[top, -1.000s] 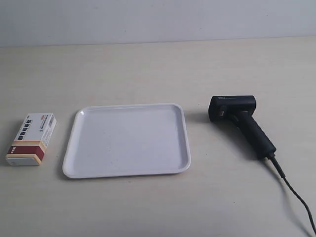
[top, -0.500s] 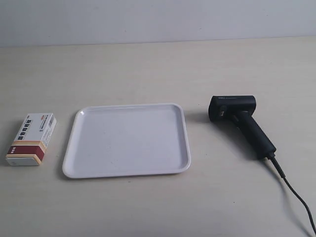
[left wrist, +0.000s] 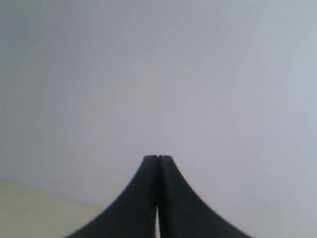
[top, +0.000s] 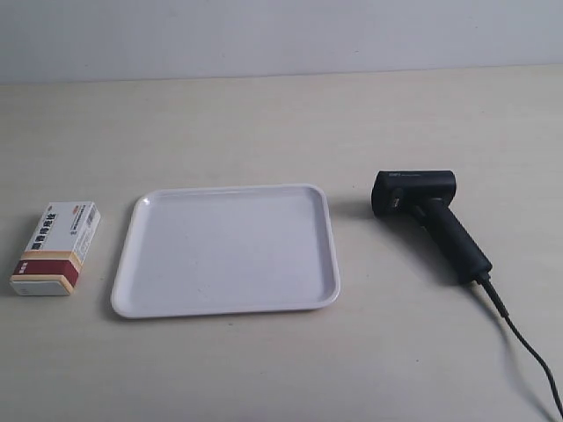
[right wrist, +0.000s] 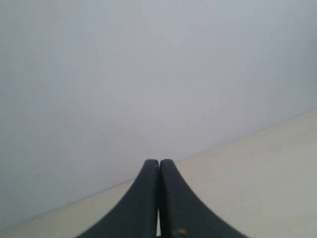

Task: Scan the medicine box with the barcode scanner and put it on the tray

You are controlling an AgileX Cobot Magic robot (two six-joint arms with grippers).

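Exterior view: tray (top: 132,264) holds nothing, medicine box (top: 55,249) beside it; left gripper (left wrist: 157,157) and right gripper (right wrist: 159,161) each closed on nothing.

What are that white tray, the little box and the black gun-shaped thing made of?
The tray looks like glossy moulded plastic: soft highlights along its rounded rim. The medicine box appears to be printed cardboard, with sharp folded edges and matte faces. The barcode scanner seems matte black plastic, with a flexible, probably rubber-sheathed cable. None of this is certain from looks alone.
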